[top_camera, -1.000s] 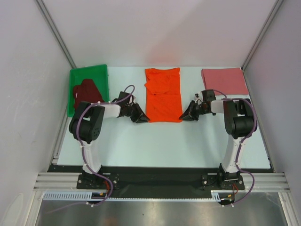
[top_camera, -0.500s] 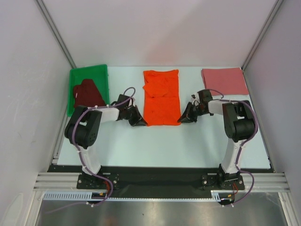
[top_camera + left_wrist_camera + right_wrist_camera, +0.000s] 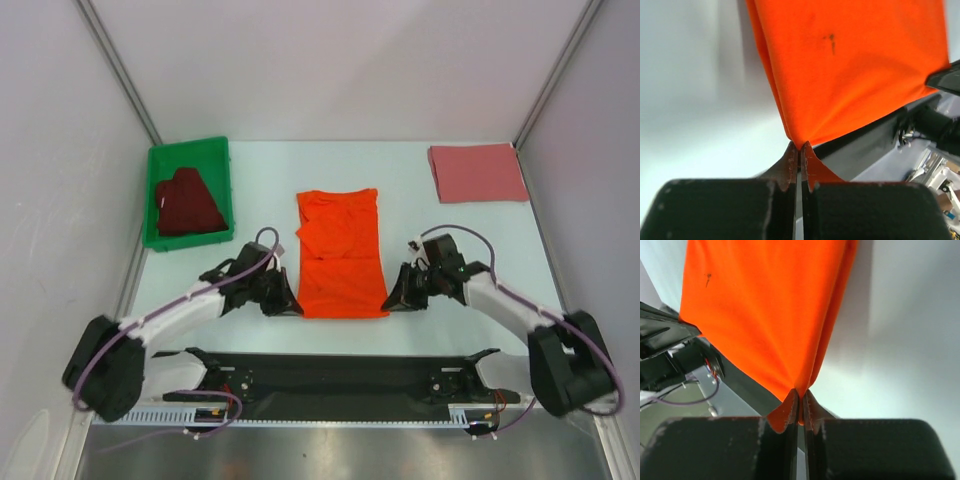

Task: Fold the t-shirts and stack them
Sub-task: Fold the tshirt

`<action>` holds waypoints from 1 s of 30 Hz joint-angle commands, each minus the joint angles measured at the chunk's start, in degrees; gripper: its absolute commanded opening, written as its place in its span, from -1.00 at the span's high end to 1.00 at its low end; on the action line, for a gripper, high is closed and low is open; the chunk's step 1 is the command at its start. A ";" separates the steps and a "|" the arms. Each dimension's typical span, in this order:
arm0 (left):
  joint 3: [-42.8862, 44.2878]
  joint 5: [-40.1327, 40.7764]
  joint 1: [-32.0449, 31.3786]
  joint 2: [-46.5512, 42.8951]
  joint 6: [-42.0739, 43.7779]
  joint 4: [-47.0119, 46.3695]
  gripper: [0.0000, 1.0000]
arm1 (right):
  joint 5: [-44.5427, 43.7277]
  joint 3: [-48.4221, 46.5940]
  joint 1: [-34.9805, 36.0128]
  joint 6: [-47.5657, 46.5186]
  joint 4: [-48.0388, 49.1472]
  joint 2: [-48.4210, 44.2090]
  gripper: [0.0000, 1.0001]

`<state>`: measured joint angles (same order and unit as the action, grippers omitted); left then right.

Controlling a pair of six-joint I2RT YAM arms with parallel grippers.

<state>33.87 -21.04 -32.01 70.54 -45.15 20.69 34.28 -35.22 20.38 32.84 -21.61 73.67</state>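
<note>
I have left gripper (image 3: 290, 306) and right gripper (image 3: 392, 300) each pinching a near corner of the orange t-shirt (image 3: 340, 255), jaws pressed tight.

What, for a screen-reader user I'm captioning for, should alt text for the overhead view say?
The left gripper and right gripper each pinch a near corner of the orange t-shirt in the middle. A folded pink t-shirt lies far right; a maroon t-shirt sits in a green bin far left.
</note>
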 commanded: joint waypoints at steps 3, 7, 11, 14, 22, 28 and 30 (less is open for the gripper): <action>-9.33 3.29 -4.02 -19.53 -8.09 8.66 0.99 | -7.64 7.53 7.47 11.71 -6.77 -17.13 1.00; -13.12 2.58 -7.44 -30.97 -12.24 12.88 0.99 | -12.73 8.51 13.09 16.81 -13.89 -29.86 1.00; -10.07 3.72 -8.24 -37.40 -11.73 19.02 0.99 | -14.42 7.01 16.61 19.45 -18.90 -33.85 1.00; -4.72 5.83 -8.24 -36.71 -8.66 22.54 1.00 | -15.47 4.21 17.67 19.72 -19.26 -32.64 1.00; 14.98 12.15 -7.46 -17.59 2.95 26.51 1.00 | -16.01 -11.78 14.18 12.26 -19.88 -18.75 1.00; 25.36 7.26 2.89 -6.22 11.39 26.08 0.99 | -9.86 -23.30 5.56 3.20 -18.65 -3.38 1.00; 28.00 5.49 5.28 -1.21 13.94 24.76 0.99 | -7.49 -27.08 2.74 1.09 -17.77 -0.03 1.00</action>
<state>57.67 -13.26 -30.61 65.30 -38.15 45.60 23.29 -57.54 25.91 39.86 -40.01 70.32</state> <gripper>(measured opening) 0.015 0.074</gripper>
